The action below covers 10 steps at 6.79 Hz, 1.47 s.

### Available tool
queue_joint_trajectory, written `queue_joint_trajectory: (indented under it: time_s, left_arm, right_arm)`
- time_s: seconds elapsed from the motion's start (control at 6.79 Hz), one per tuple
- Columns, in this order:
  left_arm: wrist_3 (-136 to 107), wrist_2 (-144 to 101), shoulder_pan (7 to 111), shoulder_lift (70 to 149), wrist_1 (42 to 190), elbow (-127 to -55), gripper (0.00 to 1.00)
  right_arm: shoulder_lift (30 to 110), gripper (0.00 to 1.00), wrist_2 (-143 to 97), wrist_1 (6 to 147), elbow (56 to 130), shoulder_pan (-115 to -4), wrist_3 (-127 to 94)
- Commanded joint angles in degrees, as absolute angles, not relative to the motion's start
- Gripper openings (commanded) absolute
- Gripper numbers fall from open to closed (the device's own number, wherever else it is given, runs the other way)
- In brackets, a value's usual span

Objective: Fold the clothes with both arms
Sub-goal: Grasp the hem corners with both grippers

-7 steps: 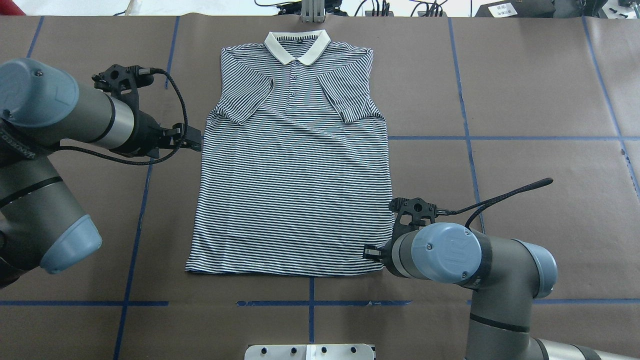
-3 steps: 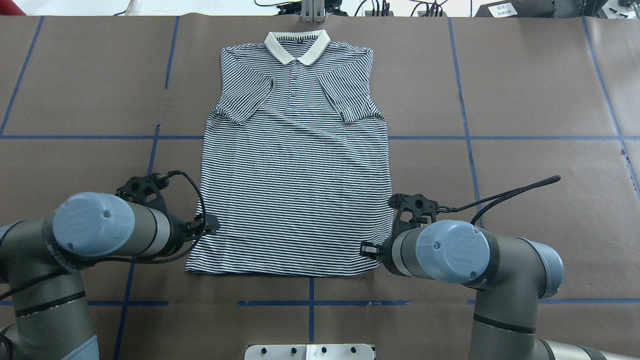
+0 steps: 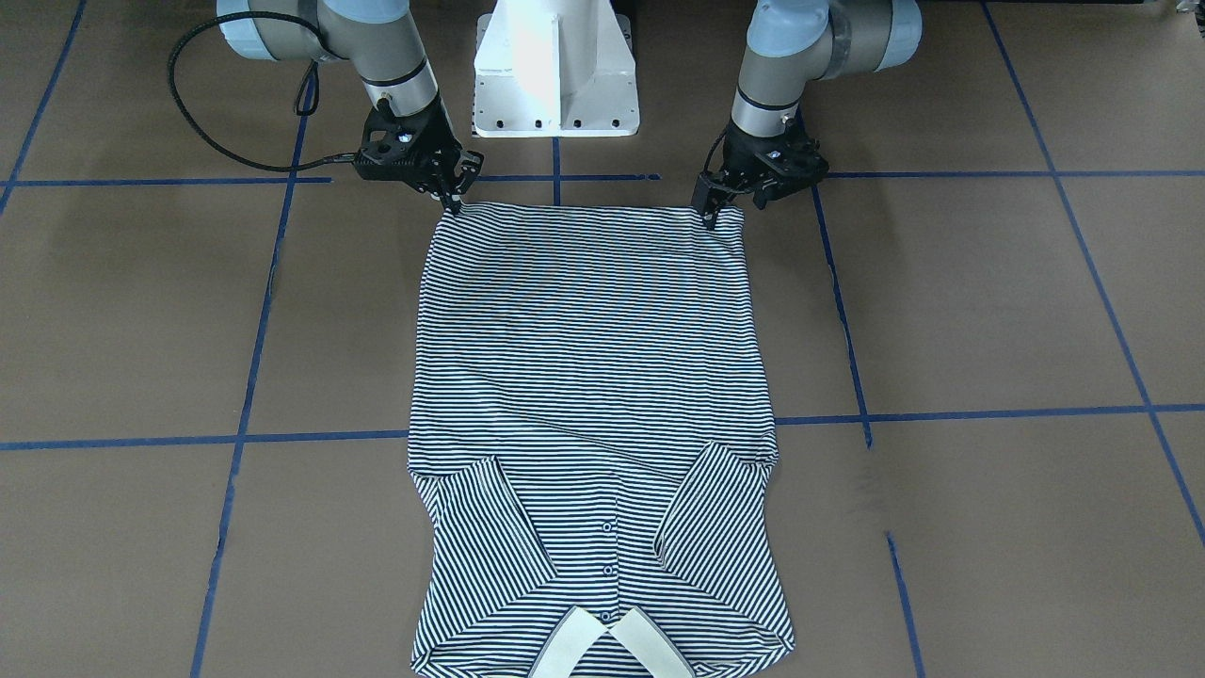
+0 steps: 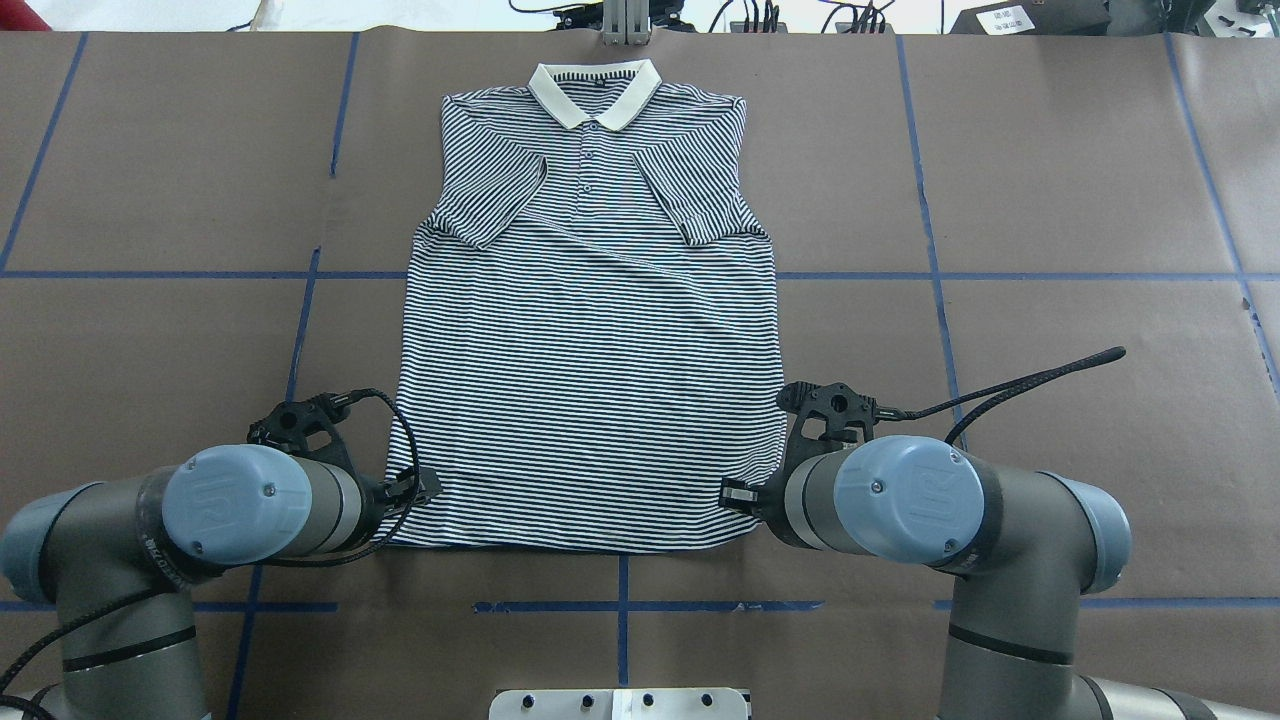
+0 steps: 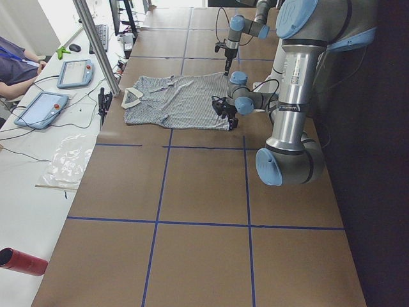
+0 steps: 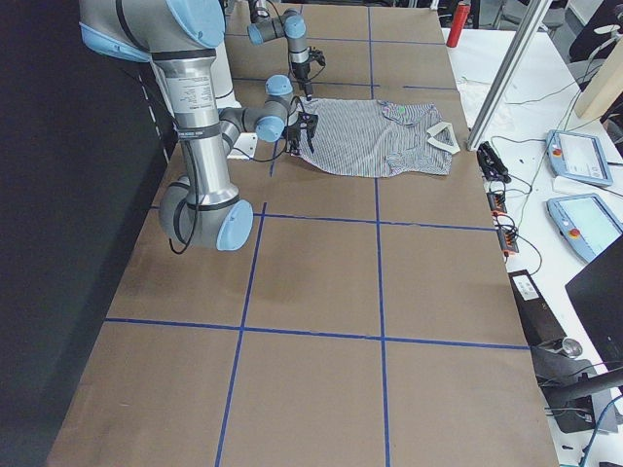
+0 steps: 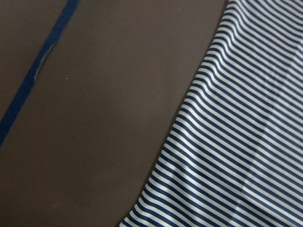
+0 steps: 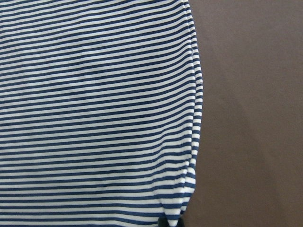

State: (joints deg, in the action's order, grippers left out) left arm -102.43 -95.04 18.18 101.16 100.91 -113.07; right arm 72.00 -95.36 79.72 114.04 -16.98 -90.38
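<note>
The table point(image 4: 1050, 200) bears the shirt point(image 4: 590, 380) flat at its middle, front up, collar away from the robot, sleeves folded in over the chest. The left arm point(image 4: 240, 505) and right arm point(image 4: 910, 500) set the left gripper point(image 3: 713, 217) and right gripper point(image 3: 453, 201) at the hem corners. The left pincer is spread, and the right one is pinching the cloth. The step looks like taking the hem; next comes a sure pinch, then an even lift toward the collar.

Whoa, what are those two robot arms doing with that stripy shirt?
They're folding it. The polo shirt lies flat on the table with both sleeves already folded in. The left arm and right arm each have their jaws down at one of its bottom corners. The right one has pinched the cloth, but the left one is still open.
</note>
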Motion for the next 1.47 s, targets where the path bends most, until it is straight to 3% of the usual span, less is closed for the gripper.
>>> queue_joint_trajectory:
  time_s: [0.0, 0.29, 0.44, 0.59, 0.88, 1.03, 1.33]
  left_arm:
    - [-102.92, -94.13, 16.97, 100.99, 100.81, -111.80, 0.92]
    - [-102.83, -94.13, 16.96, 100.99, 100.81, -111.80, 0.84]
    - [-102.92, -94.13, 16.96, 101.07, 100.81, -111.88, 0.72]
    - [-102.92, -94.13, 16.96, 101.16, 100.81, -111.97, 0.56]
    - [-102.66, -94.22, 16.96, 101.25, 100.81, -112.50, 0.10]
    - [-102.40, -94.31, 16.96, 101.42, 100.81, -112.76, 0.00]
    - [-102.30, -94.48, 16.96, 101.60, 100.81, -113.20, 0.00]
  right_arm:
    - [71.98, 0.00, -95.36, 79.72, 114.43, -17.14, -90.35]
    - [71.98, 0.00, -95.36, 79.72, 114.61, -17.14, -90.35]
    - [71.98, 0.00, -95.45, 79.72, 115.13, -17.23, -90.35]
    - [71.98, 0.00, -95.45, 79.72, 115.31, -17.31, -90.35]
    - [72.16, 0.00, -95.80, 79.72, 115.66, -17.75, -90.26]
    - [72.16, 0.00, -95.89, 79.72, 115.58, -18.10, -90.26]
    - [72.33, 0.00, -95.98, 79.72, 115.58, -18.19, -90.09]
